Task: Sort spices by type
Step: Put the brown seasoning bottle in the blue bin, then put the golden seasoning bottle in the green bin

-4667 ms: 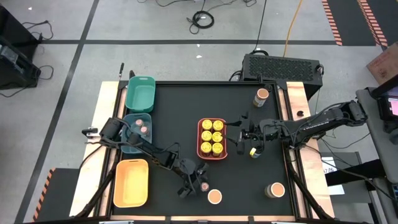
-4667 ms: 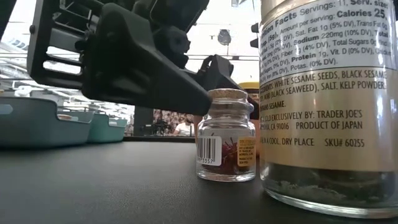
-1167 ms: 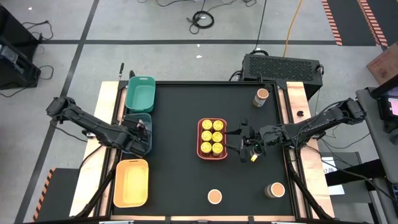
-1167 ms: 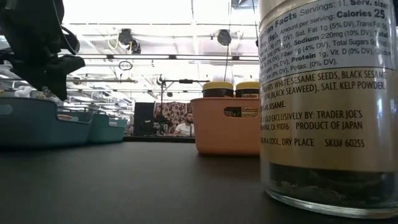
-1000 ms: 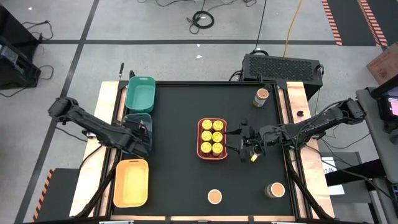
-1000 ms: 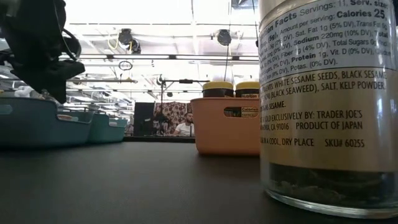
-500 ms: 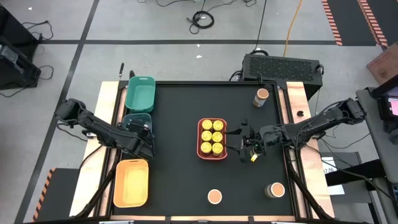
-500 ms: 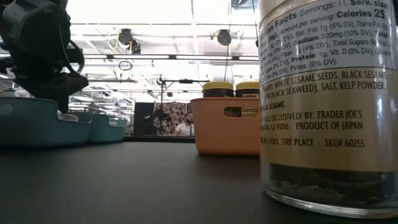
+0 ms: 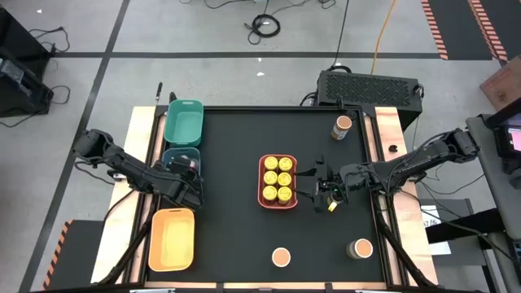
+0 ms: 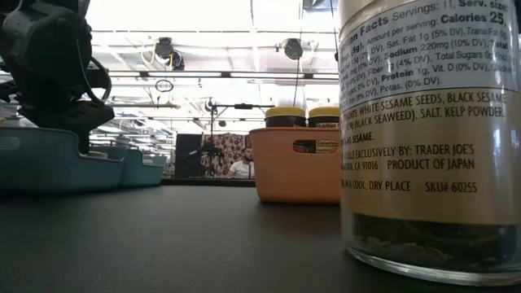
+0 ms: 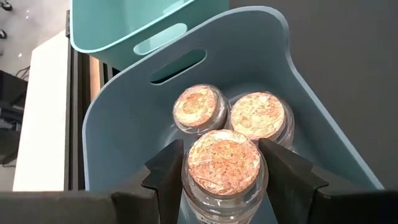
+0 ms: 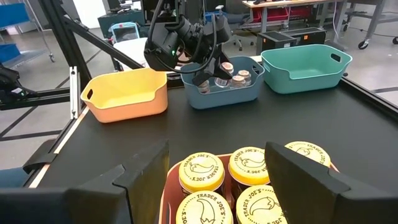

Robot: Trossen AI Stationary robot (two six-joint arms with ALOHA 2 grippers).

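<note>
My left gripper (image 9: 185,173) reaches down into the blue tray (image 11: 118,124) and is shut on a small glass jar with a pinkish cork lid (image 11: 222,163). Two more such jars (image 11: 198,107) (image 11: 261,117) stand on the tray's floor just beyond it. Several yellow-lidded jars (image 9: 278,179) stand in the coral tray (image 9: 262,181) at mid-table. My right gripper (image 9: 316,194) hovers just right of that tray, open, with nothing between its fingers (image 12: 298,177). Three tan-lidded jars (image 9: 343,124) (image 9: 281,257) (image 9: 359,248) stand loose on the black table. My left gripper pinches the small jar between its two fingers, one on each side of the glass (image 11: 188,186) just under the cork lid. The fingers come slanting down from above. The jar stands upright inside the blue tray; whether its bottom touches the tray floor cannot be told.
A green tray (image 9: 183,122) sits at the far left, and a yellow tray (image 9: 171,238) holding nothing sits at the near left. One tan-lidded jar (image 10: 431,138) fills the right of the low view. A black box (image 9: 370,85) stands beyond the table's far edge.
My left gripper has come down into the blue tray with the small cork-lidded jar still between its fingers. The jar now sits low beside the two others there. My right arm has shifted slightly toward the near side.
</note>
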